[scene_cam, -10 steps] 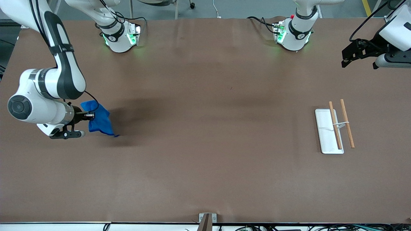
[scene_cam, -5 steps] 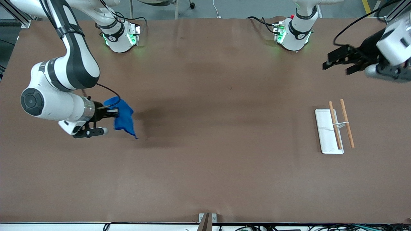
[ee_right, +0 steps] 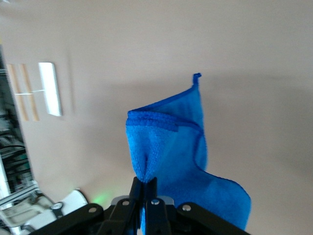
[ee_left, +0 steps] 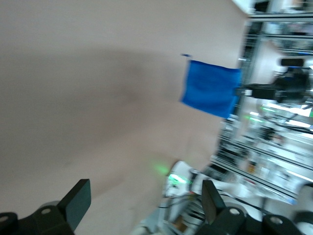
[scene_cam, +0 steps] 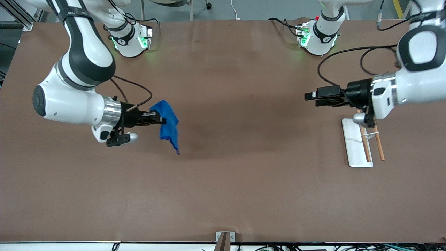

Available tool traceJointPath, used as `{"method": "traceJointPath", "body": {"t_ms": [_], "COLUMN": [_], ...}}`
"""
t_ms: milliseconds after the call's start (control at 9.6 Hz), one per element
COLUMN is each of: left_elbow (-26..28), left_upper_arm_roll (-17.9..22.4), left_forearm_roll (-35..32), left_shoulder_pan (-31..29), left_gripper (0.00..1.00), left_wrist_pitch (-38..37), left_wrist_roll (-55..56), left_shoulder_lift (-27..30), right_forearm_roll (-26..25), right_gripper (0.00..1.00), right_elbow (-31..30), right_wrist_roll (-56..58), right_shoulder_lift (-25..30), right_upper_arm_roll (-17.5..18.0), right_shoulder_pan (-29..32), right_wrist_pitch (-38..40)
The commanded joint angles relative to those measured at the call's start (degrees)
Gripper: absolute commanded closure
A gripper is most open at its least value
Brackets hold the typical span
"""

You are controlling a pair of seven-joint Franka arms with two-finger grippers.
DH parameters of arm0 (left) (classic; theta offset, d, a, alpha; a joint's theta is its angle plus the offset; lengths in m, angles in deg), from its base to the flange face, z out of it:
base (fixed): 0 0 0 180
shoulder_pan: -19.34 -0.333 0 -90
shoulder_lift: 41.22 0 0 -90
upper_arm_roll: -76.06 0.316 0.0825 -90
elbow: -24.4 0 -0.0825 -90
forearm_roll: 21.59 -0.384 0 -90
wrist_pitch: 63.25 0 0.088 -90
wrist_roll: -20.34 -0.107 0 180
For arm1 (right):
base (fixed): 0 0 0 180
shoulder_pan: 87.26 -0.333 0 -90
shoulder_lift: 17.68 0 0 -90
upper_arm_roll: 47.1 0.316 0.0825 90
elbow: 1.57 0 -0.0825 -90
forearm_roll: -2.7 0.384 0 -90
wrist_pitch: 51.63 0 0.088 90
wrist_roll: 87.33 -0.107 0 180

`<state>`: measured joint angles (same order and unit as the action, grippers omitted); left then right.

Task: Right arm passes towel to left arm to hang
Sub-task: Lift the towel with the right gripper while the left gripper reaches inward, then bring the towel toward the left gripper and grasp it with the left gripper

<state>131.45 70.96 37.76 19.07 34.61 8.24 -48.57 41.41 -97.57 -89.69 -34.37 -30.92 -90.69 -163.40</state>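
The right gripper [scene_cam: 162, 120] hangs over the brown counter [scene_cam: 223, 181] toward the right arm's end, its fingers pinched on the fuzzy blue towel [scene_cam: 169, 126] — the cloth droops in soft folds, loop corner lowest. The left gripper [scene_cam: 312, 98] — fingers spread apart — hovers beside the white rack [scene_cam: 353, 146] with two wooden rods.

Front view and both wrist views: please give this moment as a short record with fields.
towel: small bright blue fuzzy cloth, hanging in the air over the brown table
right hand: shut on one edge of the cloth
left hand: open, holds nothing, over the table beside the rack
rack: white flat base with two wooden rods, toward the left arm's end
handover: not yet done
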Motion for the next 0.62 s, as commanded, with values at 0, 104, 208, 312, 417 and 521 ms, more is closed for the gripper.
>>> {"method": "traceJointPath", "body": {"t_ms": [0, 104, 208, 312, 417, 521], "left_elbow": [5.69, 7.54, 8.95, 9.75, 9.84, 9.75], "left_upper_arm_roll": [-0.61, -1.83, -3.50, -5.60, -7.88, -10.00], "left_forearm_roll": [12.13, 18.98, 25.23, 30.60, 35.52, 40.10], "left_shoulder_pan": [0.18, 0.62, 0.62, 0.54, 0.45, 0.27], "left_gripper": [0.00, 0.01, 0.03, 0.04, 0.06, 0.08], "left_wrist_pitch": [2.07, 2.07, 1.90, 1.72, 1.11, -1.42], "left_wrist_roll": [-14.46, -20.62, -25.73, -31.00, -36.19, -40.07], "left_shoulder_lift": [-3.70, -5.90, -8.36, -11.43, -15.20, -19.15], "right_forearm_roll": [8.96, 13.10, 16.63, 22.58, 26.55, 30.94], "right_gripper": [1.00, 1.00, 1.00, 1.00, 1.00, 1.00], "right_elbow": [0.11, 0.11, 0.20, 0.20, 0.28, 0.46], "right_wrist_roll": [-3.95, -3.96, -4.05, -3.96, -3.96, -3.96], "right_shoulder_lift": [-0.01, -0.27, -0.62, -0.71, -0.80, -0.80], "right_upper_arm_roll": [4.27, 6.03, 7.01, 7.71, 7.90, 7.90], "right_shoulder_pan": [-0.78, -1.31, -2.01, -3.24, -4.47, -5.87], "right_wrist_pitch": [-4.74, -6.94, -8.97, -11.34, -13.80, -15.39]}}
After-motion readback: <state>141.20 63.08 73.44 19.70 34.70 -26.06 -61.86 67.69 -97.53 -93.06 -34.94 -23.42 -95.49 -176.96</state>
